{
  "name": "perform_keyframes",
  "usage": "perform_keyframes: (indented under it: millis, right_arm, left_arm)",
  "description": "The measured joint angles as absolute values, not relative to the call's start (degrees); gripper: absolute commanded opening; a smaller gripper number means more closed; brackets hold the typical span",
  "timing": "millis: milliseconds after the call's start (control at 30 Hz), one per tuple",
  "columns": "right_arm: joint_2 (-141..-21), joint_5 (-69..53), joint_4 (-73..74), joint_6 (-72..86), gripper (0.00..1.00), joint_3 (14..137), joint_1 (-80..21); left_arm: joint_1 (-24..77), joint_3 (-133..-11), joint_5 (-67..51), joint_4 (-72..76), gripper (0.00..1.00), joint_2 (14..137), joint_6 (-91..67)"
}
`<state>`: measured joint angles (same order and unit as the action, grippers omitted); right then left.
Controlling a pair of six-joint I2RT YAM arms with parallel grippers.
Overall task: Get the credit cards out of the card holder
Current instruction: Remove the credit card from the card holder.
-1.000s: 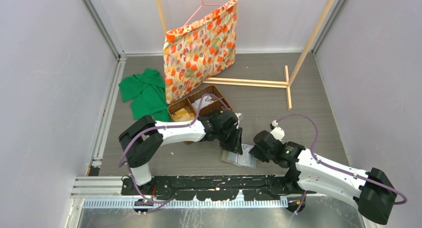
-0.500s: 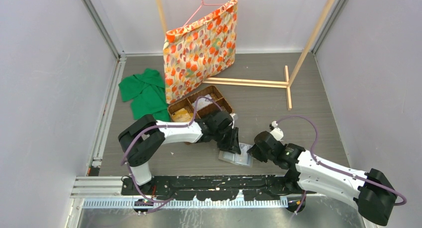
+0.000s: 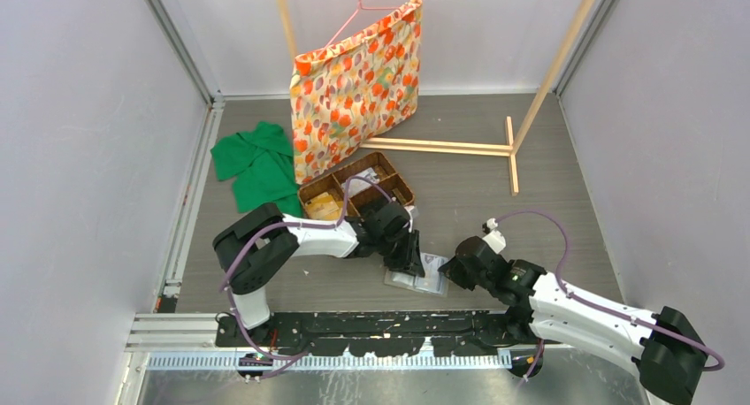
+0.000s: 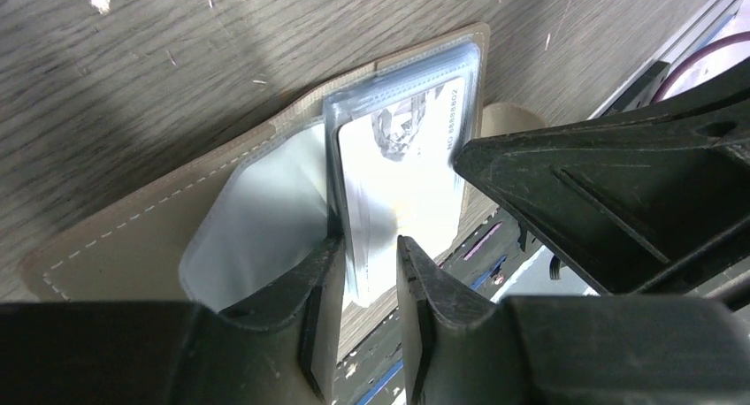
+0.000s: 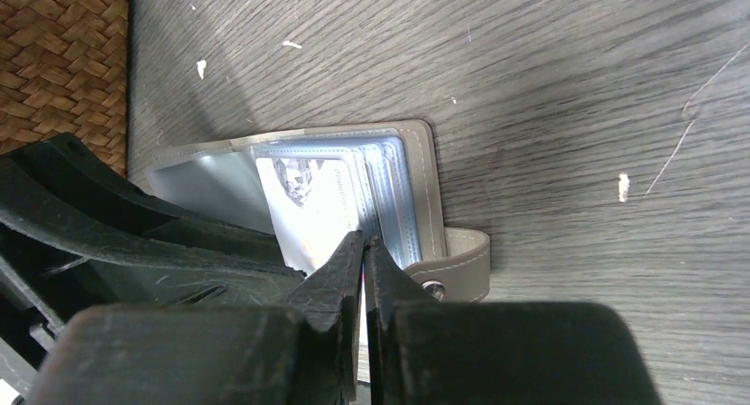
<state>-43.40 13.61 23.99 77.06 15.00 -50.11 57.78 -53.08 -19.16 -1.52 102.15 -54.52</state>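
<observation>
The grey card holder point(image 3: 426, 283) lies open on the table between my two grippers. In the left wrist view its cover point(image 4: 133, 237) and clear sleeves show, with a whitish credit card point(image 4: 398, 175) in a sleeve. My left gripper point(image 4: 364, 246) straddles the near edge of that sleeve, jaws narrowly apart with table showing through the gap. In the right wrist view my right gripper point(image 5: 363, 239) is shut on the near edge of the credit card point(image 5: 305, 210), which sits in its sleeve in the holder point(image 5: 426, 184). From above, the left gripper point(image 3: 405, 262) and right gripper point(image 3: 447, 271) almost meet.
A brown wicker basket point(image 3: 358, 184) stands just behind the left arm and shows in the right wrist view point(image 5: 53, 51). A green cloth point(image 3: 256, 162) lies at the left. A floral bag point(image 3: 358, 82) hangs on a wooden rack point(image 3: 442, 146) at the back.
Both grippers and the open card holder have shifted a little to the left and nearer. The right gripper has closed in on the holder's right side.
</observation>
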Motion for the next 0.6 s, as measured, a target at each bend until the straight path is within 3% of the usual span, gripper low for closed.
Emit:
perform_keyframes:
  millis: [133, 267, 600]
  right_arm:
    - [-43.4, 13.6, 24.0, 77.3, 0.09, 14.9, -50.0]
    - [-43.4, 13.6, 24.0, 77.4, 0.09, 14.9, -50.0]
    - [-41.0, 14.2, 27.8, 77.5, 0.09, 15.4, -50.0]
  left_arm:
    - [57.6, -51.9, -20.4, 1.5, 0.2, 103.0, -55.6]
    - [57.4, -51.5, -20.7, 2.0, 0.01, 103.1, -55.9]
    - [57.3, -51.5, -21.1, 2.7, 0.0, 103.2, -56.6]
